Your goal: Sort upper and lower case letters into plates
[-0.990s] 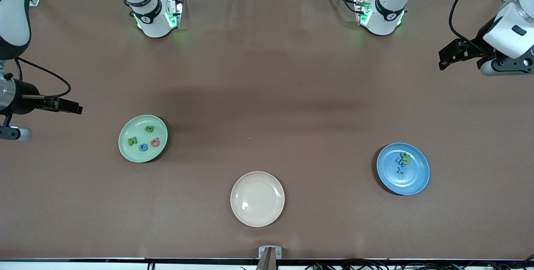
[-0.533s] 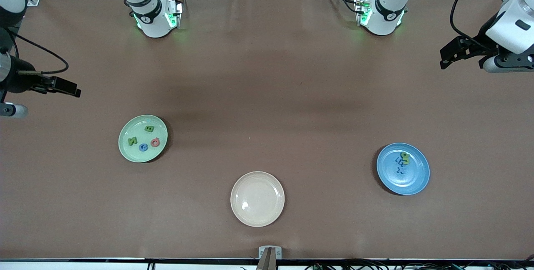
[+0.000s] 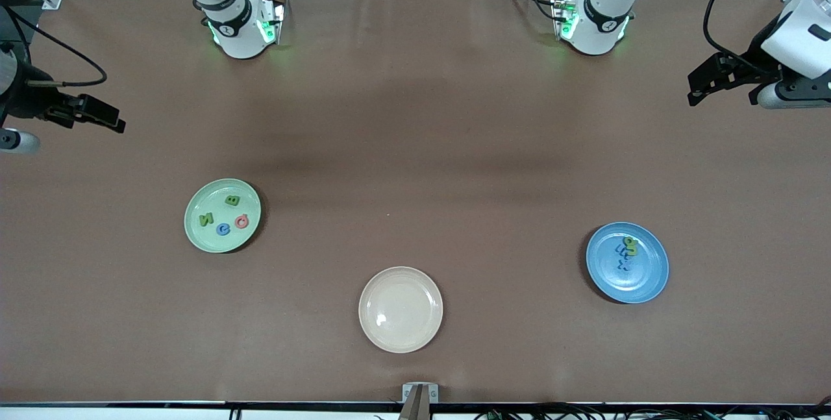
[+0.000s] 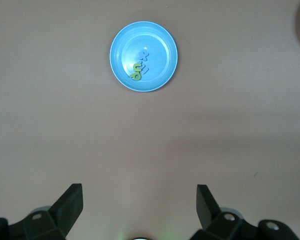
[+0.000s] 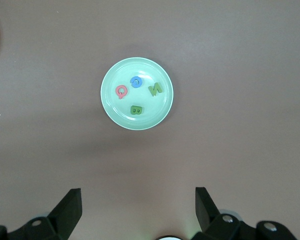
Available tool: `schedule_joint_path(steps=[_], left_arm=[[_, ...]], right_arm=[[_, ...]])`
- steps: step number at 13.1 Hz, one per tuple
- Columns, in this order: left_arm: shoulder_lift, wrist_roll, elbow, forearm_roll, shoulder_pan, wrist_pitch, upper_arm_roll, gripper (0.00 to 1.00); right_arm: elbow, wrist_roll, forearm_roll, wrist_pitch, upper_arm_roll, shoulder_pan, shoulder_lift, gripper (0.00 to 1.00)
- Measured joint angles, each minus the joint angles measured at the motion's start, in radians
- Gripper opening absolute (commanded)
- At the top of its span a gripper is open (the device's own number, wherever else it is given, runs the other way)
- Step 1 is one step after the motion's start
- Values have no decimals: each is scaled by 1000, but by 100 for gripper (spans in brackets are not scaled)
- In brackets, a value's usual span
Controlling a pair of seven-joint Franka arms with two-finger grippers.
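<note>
In the front view, the right tool has drawn away over the bare desk at the right arm's end in the past second. It is now well apart from the mint green plate. The left tool has shifted only a little at the left arm's end, well apart from the blue plate. Neither plate has moved. The mint one keeps a green B, a green N, a blue letter and a pink-red Q, lying apart from one another. The blue one keeps a tight cluster of green and blue letters, too overlapped to count. The cream plate, nearest the camera, holds nothing, and no letter lies loose on the desk. In the left wrist view, the fingers are spread wide with nothing between them, looking down at the blue plate. In the right wrist view, its fingers are spread just as wide and carry nothing, with the mint plate and its four letters below. Both arms backing off empty suggests the sorting is finished, or nearly so.
</note>
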Motion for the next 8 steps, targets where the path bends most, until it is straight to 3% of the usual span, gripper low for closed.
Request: schedule_joint_path(steps=[8], left_arm=[[-5,28,29,0,0,0,0,100]], right_arm=[[-26,-11,-4,0,-1,-2,-59,100]])
